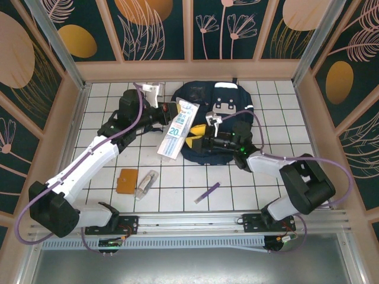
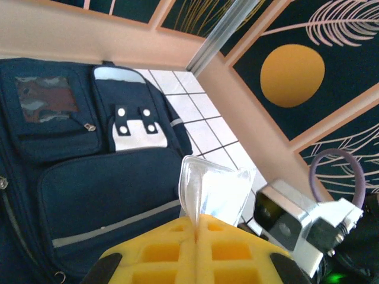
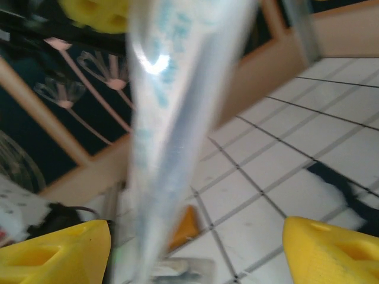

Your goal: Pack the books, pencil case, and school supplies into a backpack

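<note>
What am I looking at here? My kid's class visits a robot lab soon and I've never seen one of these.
Two robot arms are bolted to the near edge of a tiled table. One picture looks down from overhead; the other two come from cameras on each wrist. The left tool has its yellow fingers pinched shut on a long clear pack with a blue "20" label, holding it over a navy backpack. The right tool stands open, the pack hanging between its fingers. On the tiles lie an orange-brown booklet, a small clear packet and a purple pen.
</note>
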Controlling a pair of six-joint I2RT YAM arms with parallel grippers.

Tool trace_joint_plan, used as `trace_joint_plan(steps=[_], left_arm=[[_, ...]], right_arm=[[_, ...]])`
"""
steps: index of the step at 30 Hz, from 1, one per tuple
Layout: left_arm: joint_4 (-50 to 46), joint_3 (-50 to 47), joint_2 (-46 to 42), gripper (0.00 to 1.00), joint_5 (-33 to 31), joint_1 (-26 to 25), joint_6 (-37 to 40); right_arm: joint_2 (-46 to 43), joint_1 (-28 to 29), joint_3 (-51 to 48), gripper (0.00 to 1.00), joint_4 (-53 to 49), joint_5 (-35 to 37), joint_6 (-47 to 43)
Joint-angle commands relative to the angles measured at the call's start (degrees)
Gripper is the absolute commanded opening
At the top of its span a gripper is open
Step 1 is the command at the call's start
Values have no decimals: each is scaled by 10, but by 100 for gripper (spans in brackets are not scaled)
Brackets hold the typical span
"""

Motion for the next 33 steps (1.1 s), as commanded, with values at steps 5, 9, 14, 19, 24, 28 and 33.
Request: trace_joint_plan(steps=[5, 9, 14, 19, 24, 28, 33], left_arm=[[121, -36, 3, 0, 41, 4, -52], [180, -59, 7, 1, 92, 4, -85], [155, -47, 18, 39, 110, 4, -44], [73, -35, 26, 61, 95, 4, 176], [-10, -25, 78, 63, 16, -43, 495], [-66, 36, 172, 67, -80, -80, 623], [-115, 100, 277, 71, -112, -99, 718]], right_arm=[[86, 5, 25, 68, 228, -66, 182], [125, 9, 59, 43, 284, -66, 211], [172, -7, 71, 0, 405, -34, 332], [102, -89, 2, 0, 305, 44, 338], [-26, -184, 24, 0, -103, 157, 215], [-88, -248, 38, 0, -260, 253, 182], [-116, -323, 76, 0, -421, 279, 167]])
